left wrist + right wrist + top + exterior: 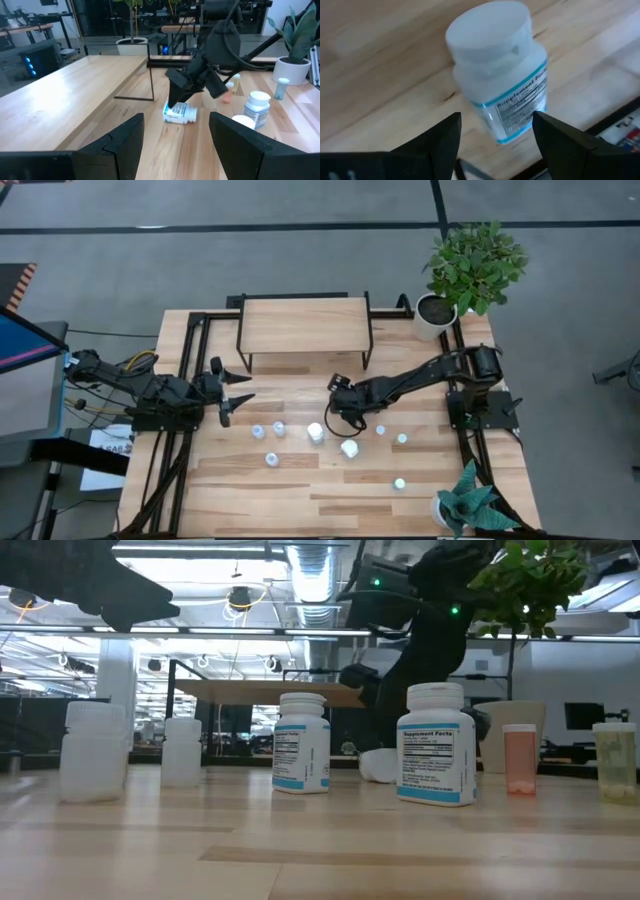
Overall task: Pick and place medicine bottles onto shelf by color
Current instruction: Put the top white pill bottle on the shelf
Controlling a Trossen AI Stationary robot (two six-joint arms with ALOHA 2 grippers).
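A white medicine bottle with a blue-edged label (500, 70) lies on its side on the table, also seen in the left wrist view (180, 114). My right gripper (496, 119) is open just above it near the table's middle (333, 418), one finger on either side. My left gripper (175, 145) is open and empty at the table's left (236, 395). The shelf (305, 325) stands at the far middle with a bare top. Two more white bottles (300, 743) (436, 745) stand upright. Small pale bottles (258, 431) (279, 427) (271, 459) stand left of them.
Small tinted bottles (380, 430) (401, 438) (399, 483) stand right of my right gripper; in the low view one is orange (519, 758) and one greenish (614, 762). Potted plants stand at the far right (436, 315) and near right (452, 510) corners.
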